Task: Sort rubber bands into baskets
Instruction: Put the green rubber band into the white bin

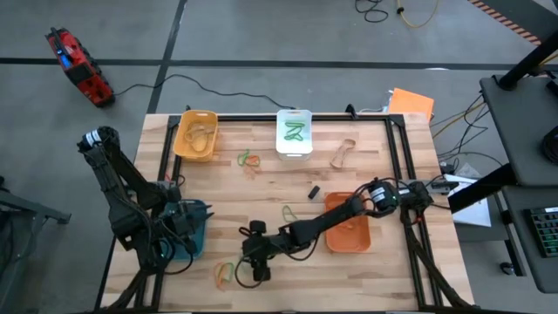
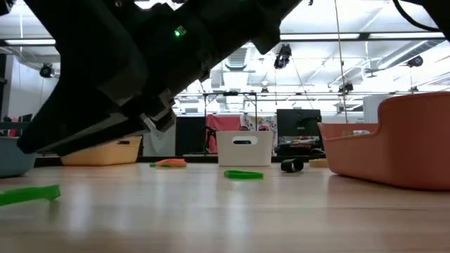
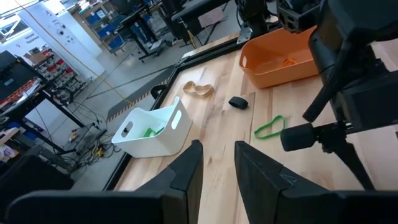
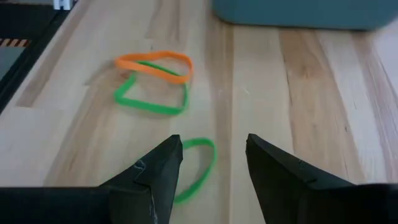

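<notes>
Here, right gripper at lower centre, fingers apart, empty, over a green rubber band. Left gripper at lower left above the teal basket, fingers narrowly parted, holding nothing.

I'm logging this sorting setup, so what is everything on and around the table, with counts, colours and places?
Baskets: four. Yellow at the far left edge, tan bands inside; white at the far middle, green bands inside; orange right of centre; teal near left, under the left arm.
Loose rubber bands: green and orange pair between the yellow and white baskets; tan one right of the white basket; green one at centre; orange and green ones at the near edge.
Small black object: one, centre.
Red device: one, on the floor, far left.
Left gripper: over the teal basket, fingers narrowly apart, empty.
Right gripper: low at the near edge, fingers open around a green band.
</notes>
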You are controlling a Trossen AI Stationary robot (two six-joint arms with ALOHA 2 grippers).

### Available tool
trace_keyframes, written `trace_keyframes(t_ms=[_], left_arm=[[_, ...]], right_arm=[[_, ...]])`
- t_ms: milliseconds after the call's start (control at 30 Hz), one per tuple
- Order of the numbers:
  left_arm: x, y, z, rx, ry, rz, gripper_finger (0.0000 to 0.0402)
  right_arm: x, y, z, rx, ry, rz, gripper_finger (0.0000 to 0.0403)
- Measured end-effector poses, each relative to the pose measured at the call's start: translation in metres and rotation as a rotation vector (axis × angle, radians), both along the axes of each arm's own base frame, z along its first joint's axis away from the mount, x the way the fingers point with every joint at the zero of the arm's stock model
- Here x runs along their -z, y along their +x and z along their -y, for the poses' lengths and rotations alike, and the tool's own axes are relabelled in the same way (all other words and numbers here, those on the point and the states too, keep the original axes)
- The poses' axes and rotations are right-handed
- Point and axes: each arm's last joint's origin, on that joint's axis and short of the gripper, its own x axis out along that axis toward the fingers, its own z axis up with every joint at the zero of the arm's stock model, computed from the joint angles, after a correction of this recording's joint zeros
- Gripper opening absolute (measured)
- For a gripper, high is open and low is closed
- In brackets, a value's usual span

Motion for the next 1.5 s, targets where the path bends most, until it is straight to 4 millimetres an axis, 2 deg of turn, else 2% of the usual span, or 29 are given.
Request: trace_keyframes(t_ms=[67,233,500,667,900,967,1233,1500], left_arm=[[0.0,0.0,0.0,0.0,0.0,0.001,0.0077],[0.0,0.0,0.0,-0.001,-0.004,0.003,0.0077],[0.0,0.0,0.0,-0.003,-0.01,0.004,0.0077],[0.001,0.0,0.0,-0.004,-0.01,0.005,0.0077],[0.002,0.0,0.0,-0.004,-0.005,0.002,0.0077],[0.002,0.0,0.0,-0.003,-0.005,0.002,0.0077],[0.002,0.0,0.0,-0.004,-0.005,0.002,0.0077],[0.002,0.0,-0.001,-0.003,-0.005,0.0,0.0077]], right_arm=[[0.003,0.001,-0.001,-0.011,0.006,0.004,0.0172],[0.029,0.005,-0.003,-0.034,0.025,-0.003,0.0171],[0.031,0.005,-0.003,-0.034,0.014,-0.021,0.0157],[0.033,0.005,0.001,-0.037,-0.002,-0.036,0.0115],[0.038,0.006,0.004,-0.064,-0.05,-0.044,0.002],[0.038,0.006,0.005,-0.072,-0.062,-0.042,0.0014],[0.028,0.006,0.006,-0.1,-0.097,-0.028,0.0009],[-0.005,0.0,0.008,-0.132,-0.14,-0.022,0.0009]])
